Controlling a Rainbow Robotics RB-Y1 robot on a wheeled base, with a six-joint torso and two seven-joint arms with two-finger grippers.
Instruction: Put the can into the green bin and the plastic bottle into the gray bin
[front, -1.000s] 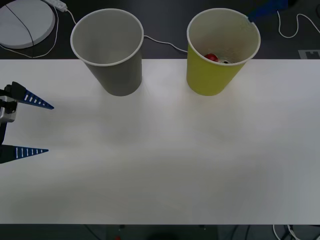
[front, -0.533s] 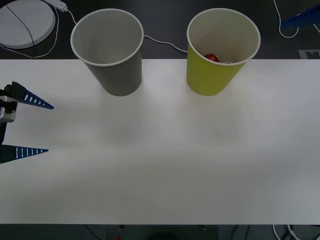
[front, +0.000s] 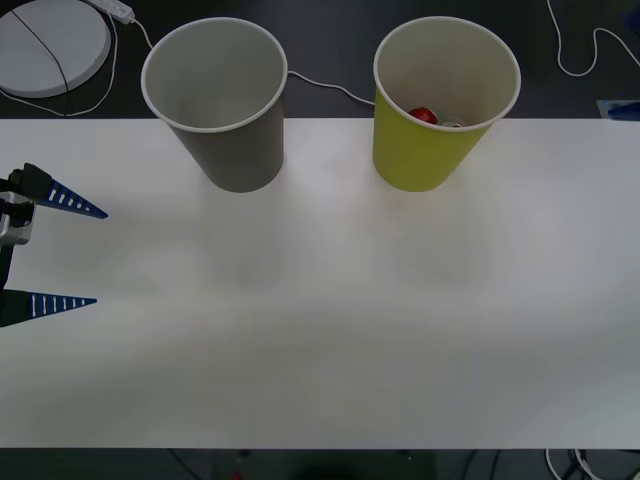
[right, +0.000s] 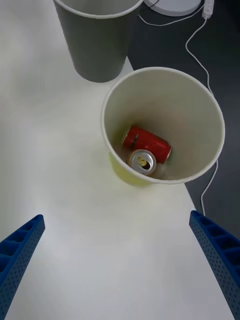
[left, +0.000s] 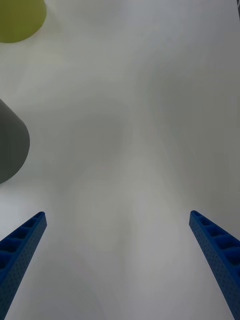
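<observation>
The can (right: 146, 147) is lying inside the green bin (front: 430, 150) (lettering unreadable), beside the gray bin (front: 235, 150). Both the left gripper (front: 65, 253) and right gripper (right: 120, 260) are gaping wide, holding nothing.

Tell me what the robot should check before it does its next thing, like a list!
1. Can inside the green bin: ok, it lies at the bottom.
2. Green bin standing upright on the table: ok.
3. Gray bin upright and open on top: ok.
4. Plastic bottle in the gray bin: cannot tell.
5. Right gripper open and holding nothing: ok.
6. Left gripper open over the table's left edge, holding nothing: ok.
</observation>
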